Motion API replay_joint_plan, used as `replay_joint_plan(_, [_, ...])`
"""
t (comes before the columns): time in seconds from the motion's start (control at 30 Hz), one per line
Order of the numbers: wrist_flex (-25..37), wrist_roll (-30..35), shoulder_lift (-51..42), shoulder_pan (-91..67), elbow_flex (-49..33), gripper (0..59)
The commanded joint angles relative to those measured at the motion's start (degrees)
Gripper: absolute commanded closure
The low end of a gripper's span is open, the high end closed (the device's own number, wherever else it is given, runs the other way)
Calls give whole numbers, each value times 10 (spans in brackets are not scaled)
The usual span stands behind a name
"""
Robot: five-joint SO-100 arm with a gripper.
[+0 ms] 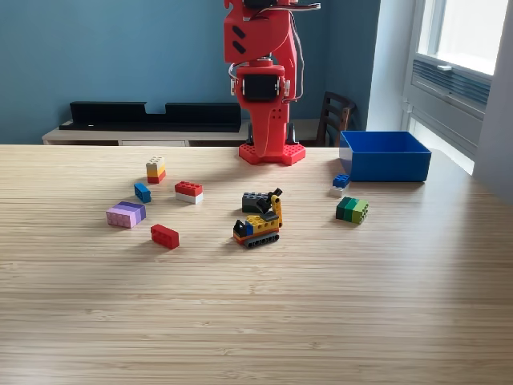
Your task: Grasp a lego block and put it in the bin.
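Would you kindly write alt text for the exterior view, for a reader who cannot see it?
A red robot arm stands at the far edge of a wooden table, its tool hidden behind its own body. An open blue bin sits at the exterior view's right. Scattered lego blocks lie in front, among them a red block, a green block and a small yellow toy digger.
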Motion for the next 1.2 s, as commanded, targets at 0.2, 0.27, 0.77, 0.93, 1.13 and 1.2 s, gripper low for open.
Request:
replay_joint_plan(0.2, [-22, -1, 40, 4, -11, 585])
replay_joint_plan(0.27, [-22, -4, 40, 4, -8, 585])
replay_joint_plan(0.77, [-67, -45, 40, 112, 4, 585])
replay_joint_plan(0.93, [-90, -40, 40, 171, 11, 585])
replay_joint_plan(1.13, [-91, -45, 40, 235, 26, 585])
replay_joint_plan(1.2, [-90, -51, 40, 250, 32, 585])
